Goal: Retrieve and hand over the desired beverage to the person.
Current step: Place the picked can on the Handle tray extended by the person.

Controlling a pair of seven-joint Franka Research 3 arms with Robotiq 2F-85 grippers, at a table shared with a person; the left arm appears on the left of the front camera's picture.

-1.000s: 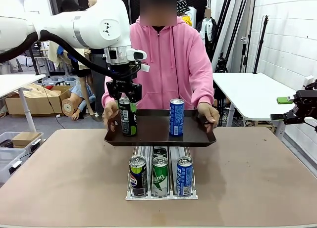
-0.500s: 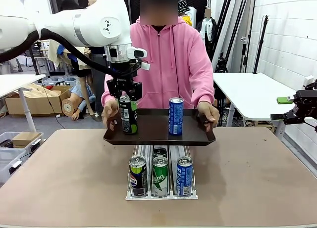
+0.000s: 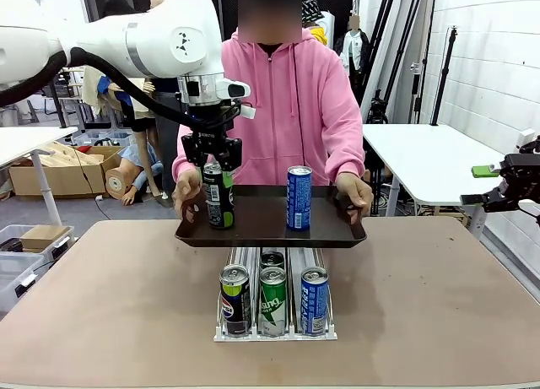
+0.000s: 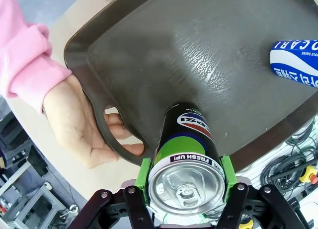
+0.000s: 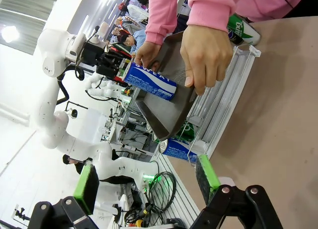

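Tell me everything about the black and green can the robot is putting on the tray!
The black and green can is shiny metal with a silver top and an unopened pull tab. A round red, white and blue logo sits on its black part. It stands upright on the left part of the dark tray that the person holds up by both handles. The left tool comes down from above, its green pads beside the can's top rim.

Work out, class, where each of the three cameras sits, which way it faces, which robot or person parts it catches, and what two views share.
Front: between the arms, facing the person holding the tray; left gripper over the black-green can.
Left wrist: above that can, looking down its pads; a hand grips the tray handle.
Right wrist: off to the side, open right gripper facing the tray.
Shared: blue can.
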